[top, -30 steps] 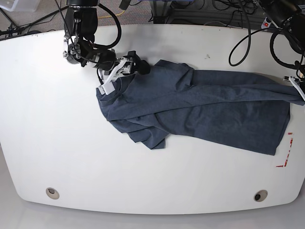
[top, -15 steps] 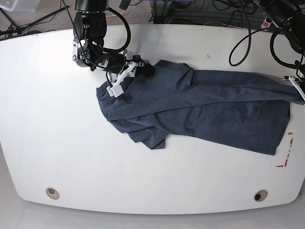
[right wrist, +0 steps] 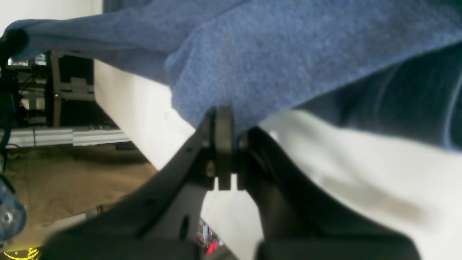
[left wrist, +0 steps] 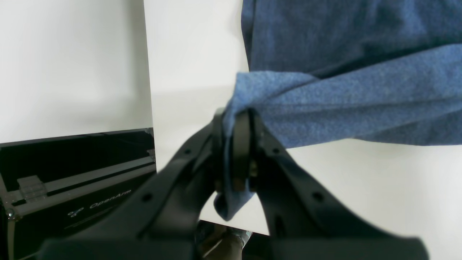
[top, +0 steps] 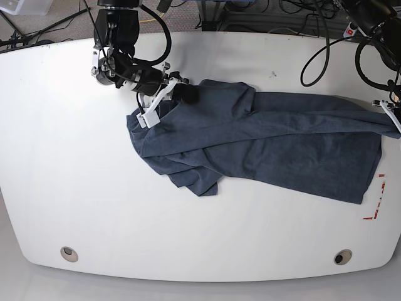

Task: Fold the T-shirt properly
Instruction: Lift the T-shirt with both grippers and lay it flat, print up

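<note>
Both wrist views show what the base hides — left gripper (left wrist: 236,151) and right gripper (right wrist: 223,151) clamped on the T-shirt (top: 263,138), stretched lengthwise across the table (top: 62,157).

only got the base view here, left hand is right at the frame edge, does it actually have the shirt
Observer: Yes. In the left wrist view the left hand is shut on a bunched corner of the shirt, and a tail of cloth hangs out below the fingers.
Operator: and the right one, cant see past the white bits
Observer: The right wrist view shows the right hand shut on the shirt's edge, with cloth draping away above it.
Operator: is the cloth off the table near the left hand
Observer: Just by the grip, yes: the pinched part is raised, with bare white table showing under it.
</note>
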Motion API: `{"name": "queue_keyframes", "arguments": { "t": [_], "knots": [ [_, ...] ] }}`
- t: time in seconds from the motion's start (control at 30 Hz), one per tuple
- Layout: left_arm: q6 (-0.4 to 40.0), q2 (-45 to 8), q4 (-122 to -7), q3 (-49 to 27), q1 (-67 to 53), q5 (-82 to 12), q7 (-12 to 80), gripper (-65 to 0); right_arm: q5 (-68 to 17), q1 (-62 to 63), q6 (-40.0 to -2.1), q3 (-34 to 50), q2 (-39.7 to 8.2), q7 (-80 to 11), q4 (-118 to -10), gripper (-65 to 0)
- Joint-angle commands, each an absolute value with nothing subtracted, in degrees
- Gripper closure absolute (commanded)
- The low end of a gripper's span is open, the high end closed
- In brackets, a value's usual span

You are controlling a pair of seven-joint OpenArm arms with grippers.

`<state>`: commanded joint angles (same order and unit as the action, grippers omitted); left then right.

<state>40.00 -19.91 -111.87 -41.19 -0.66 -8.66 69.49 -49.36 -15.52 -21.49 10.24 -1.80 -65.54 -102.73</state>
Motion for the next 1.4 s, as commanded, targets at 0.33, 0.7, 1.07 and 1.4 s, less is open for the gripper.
{"name": "queue_keyframes", "arguments": {
  "t": [0.33,0.7,1.07,1.4],
  "knots": [
    [40.0,-19.7,-112.3,-39.0,-0.9,-8.7,69.5,0.0,-50.3,-28.7,-22.2,17.6,-6.5,-65.5,-115.5,0.0],
    [40.0,-15.9,-112.7,-39.3,-7.7,-8.9,66.2,0.0,-60.0,-34.6,-24.1,33.6,-11.6,-65.5,-115.3,0.0],
    [40.0,-6.2,-113.2,-26.9,-3.9,0.3,61.0,0.0,-50.8,-21.9,-23.8,36.0,-14.6,-65.6,-114.6,0.0],
    [40.0,-2.2,-113.1,-19.6,4.5,6.4,60.9,0.0,-47.5,-4.9,-24.1,31.7,-17.5,-65.3,-105.7,0.0]
  ]
}}
